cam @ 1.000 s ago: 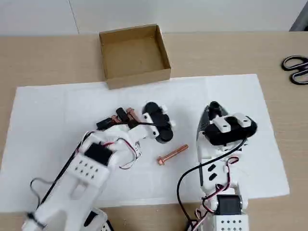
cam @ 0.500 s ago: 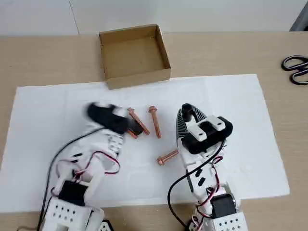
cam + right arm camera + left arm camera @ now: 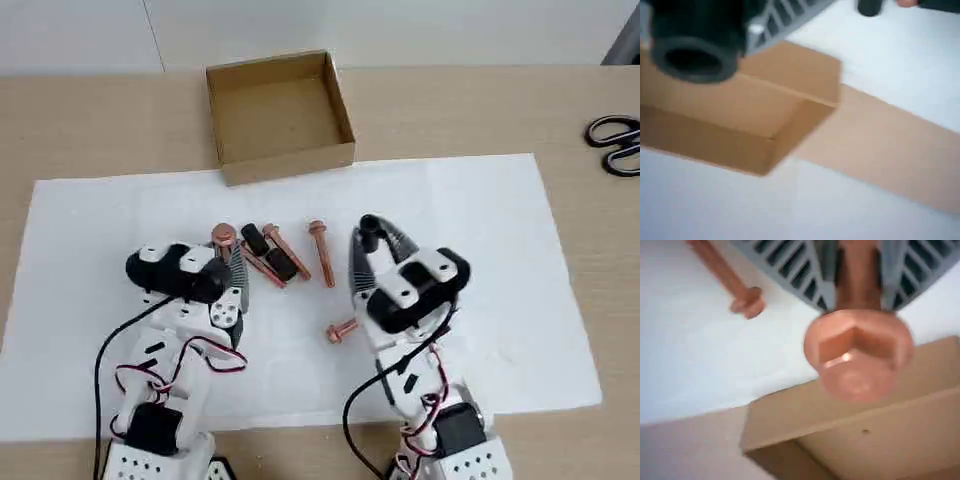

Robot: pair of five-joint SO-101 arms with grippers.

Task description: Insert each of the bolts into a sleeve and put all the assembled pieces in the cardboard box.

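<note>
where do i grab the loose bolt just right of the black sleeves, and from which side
Grip the bolt at mid-shank, coming straight down from above. It lies flat on the white paper, head toward the cardboard box, with bare paper on both sides for the jaws.

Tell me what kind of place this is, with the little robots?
Probably a robot lab bench: two small robot arms sit at a wooden table, with copper bolts and black sleeves on white paper and a cardboard box nearby.
</note>
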